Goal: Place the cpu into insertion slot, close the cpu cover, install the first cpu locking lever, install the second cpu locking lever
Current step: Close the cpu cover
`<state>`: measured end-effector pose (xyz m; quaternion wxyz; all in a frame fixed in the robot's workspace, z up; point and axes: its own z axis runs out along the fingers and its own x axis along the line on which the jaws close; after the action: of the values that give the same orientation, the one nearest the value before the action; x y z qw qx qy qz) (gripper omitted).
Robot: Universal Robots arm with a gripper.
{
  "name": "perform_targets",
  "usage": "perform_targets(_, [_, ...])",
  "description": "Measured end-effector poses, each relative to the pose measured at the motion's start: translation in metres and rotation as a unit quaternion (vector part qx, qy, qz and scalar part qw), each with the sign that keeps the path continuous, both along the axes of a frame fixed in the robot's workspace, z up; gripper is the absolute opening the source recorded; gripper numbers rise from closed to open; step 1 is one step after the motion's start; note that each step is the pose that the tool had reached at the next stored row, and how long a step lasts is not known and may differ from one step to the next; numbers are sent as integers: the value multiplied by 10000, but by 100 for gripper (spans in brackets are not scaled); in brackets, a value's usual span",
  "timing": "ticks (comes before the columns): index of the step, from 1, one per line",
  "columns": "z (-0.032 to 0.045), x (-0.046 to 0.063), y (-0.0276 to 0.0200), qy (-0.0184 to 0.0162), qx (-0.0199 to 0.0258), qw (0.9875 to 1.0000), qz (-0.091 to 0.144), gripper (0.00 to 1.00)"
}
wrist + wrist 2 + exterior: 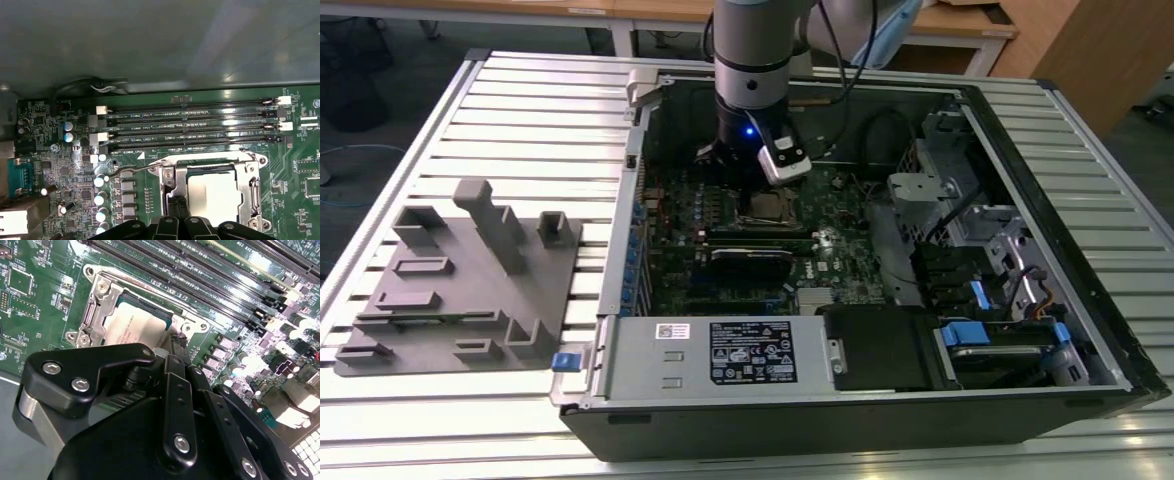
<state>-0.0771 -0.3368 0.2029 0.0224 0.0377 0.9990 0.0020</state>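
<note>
The cpu [212,192] [132,329] lies flat in the insertion slot [767,207] on the green motherboard. The silvery cpu cover [250,186] [94,310] is down around it, framing the chip's metal top. A thin wire locking lever [134,170] sticks out sideways from one corner of the socket. My gripper [176,210] [177,345] [750,185] hangs just above the socket's edge, beside the chip. Its dark fingers [170,206] are close together with nothing between them.
Long black memory slots [190,127] run along one side of the socket. The open computer case [1067,330] walls in the board, with a power supply [720,350] and drive cages [961,230] inside. A grey fixture [460,285] stands on the slatted table at the exterior view's left.
</note>
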Motion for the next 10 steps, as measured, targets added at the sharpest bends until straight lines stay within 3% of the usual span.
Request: perform_targets(10, [-45, -3, 0, 0, 0, 10000, 0, 10])
